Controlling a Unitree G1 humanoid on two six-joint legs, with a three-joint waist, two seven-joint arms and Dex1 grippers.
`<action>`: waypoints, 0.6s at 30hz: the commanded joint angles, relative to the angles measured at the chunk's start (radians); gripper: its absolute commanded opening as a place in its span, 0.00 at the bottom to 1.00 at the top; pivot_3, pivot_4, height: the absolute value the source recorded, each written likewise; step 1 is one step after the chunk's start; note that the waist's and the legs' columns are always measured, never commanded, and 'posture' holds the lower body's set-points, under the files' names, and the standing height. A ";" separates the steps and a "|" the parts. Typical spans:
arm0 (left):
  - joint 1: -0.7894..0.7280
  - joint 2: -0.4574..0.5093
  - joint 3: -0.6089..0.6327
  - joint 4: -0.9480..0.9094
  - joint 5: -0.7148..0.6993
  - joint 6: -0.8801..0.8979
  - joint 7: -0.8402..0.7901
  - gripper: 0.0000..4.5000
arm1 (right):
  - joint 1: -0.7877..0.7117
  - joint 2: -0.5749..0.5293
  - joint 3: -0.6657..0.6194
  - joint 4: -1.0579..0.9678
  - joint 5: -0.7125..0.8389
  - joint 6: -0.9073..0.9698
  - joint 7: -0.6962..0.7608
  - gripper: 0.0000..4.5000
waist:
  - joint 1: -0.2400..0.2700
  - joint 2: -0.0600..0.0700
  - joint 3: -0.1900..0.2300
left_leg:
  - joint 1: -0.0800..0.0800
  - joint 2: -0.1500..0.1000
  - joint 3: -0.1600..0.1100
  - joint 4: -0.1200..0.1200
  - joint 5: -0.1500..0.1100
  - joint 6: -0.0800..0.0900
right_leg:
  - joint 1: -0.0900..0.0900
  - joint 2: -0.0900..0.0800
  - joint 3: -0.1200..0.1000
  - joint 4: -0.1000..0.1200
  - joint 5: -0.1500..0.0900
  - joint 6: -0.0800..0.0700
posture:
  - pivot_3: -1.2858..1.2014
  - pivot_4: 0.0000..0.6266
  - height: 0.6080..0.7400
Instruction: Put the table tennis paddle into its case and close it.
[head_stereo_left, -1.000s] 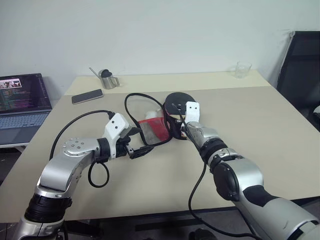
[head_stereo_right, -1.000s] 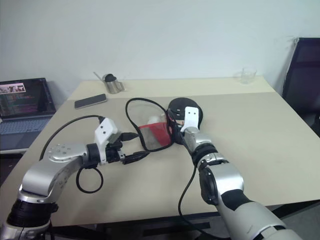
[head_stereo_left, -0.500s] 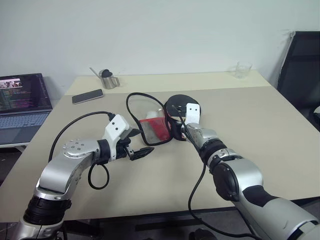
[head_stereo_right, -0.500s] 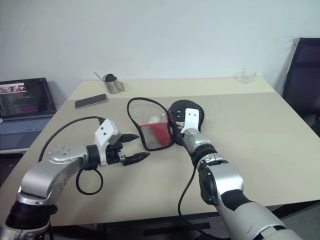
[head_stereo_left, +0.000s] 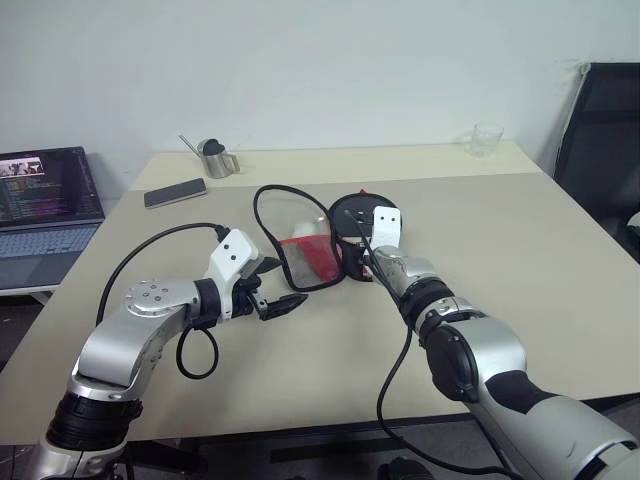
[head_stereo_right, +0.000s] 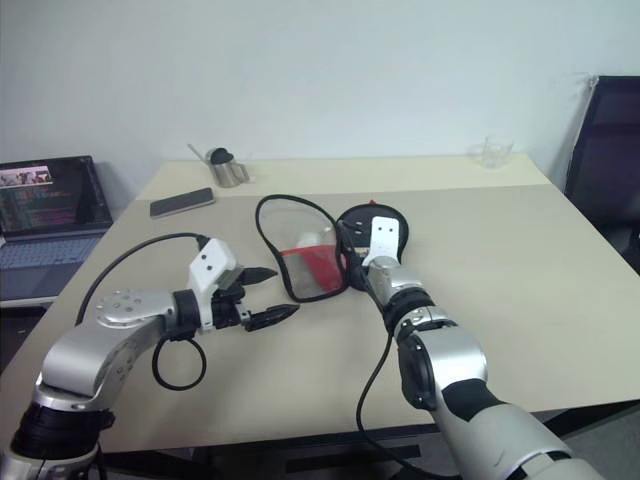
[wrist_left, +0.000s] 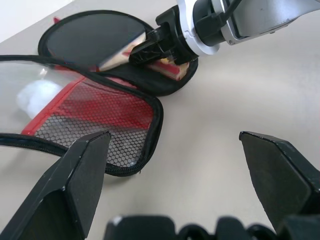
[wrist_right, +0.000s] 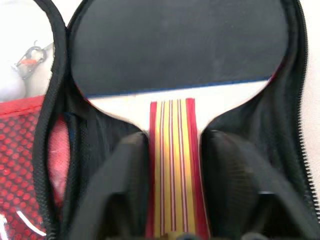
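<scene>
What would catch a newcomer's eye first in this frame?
Mid-table, the case lies unzipped and spread open, its red mesh flap toward the robot's left and the table tennis paddle lying in the black half. The right gripper sits at the paddle's striped handle, one of its fingers on each side. The left gripper hovers open just short of the flap, while a laptop glows off the table's left edge.

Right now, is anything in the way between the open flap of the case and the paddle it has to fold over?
Yes. The right gripper sits at the paddle's handle, inside the open case, so the mesh flap would fold onto it. The left gripper waits open beside the flap with nothing visible between them.
</scene>
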 joint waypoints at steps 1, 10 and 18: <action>-0.007 0.017 0.017 -0.038 -0.006 -0.009 0.001 1.00 | -0.012 -0.003 -0.016 -0.012 0.014 -0.016 -0.006 0.85 | 0.000 0.000 0.000 | 0.000 0.000 0.000 0.000 0.000 0.000 | 0.000 0.000 0.000 0.000 0.000 0.000 | 0.52 0.24 1.00; -0.023 0.006 0.019 -0.011 -0.003 -0.027 0.005 1.00 | -0.030 -0.019 -0.020 -0.050 0.017 0.018 0.016 1.00 | 0.000 0.000 0.000 | 0.000 0.000 0.000 0.000 0.000 0.000 | 0.000 0.000 0.000 0.001 0.000 0.000 | 0.52 0.24 1.00; -0.097 0.005 0.071 0.134 -0.002 -0.077 0.011 1.00 | 0.086 -0.174 0.122 -0.646 0.049 0.456 0.313 1.00 | 0.003 0.000 0.000 | 0.000 0.000 -0.001 0.001 0.000 0.000 | 0.000 0.000 -0.001 0.000 0.000 0.000 | 0.52 0.24 1.00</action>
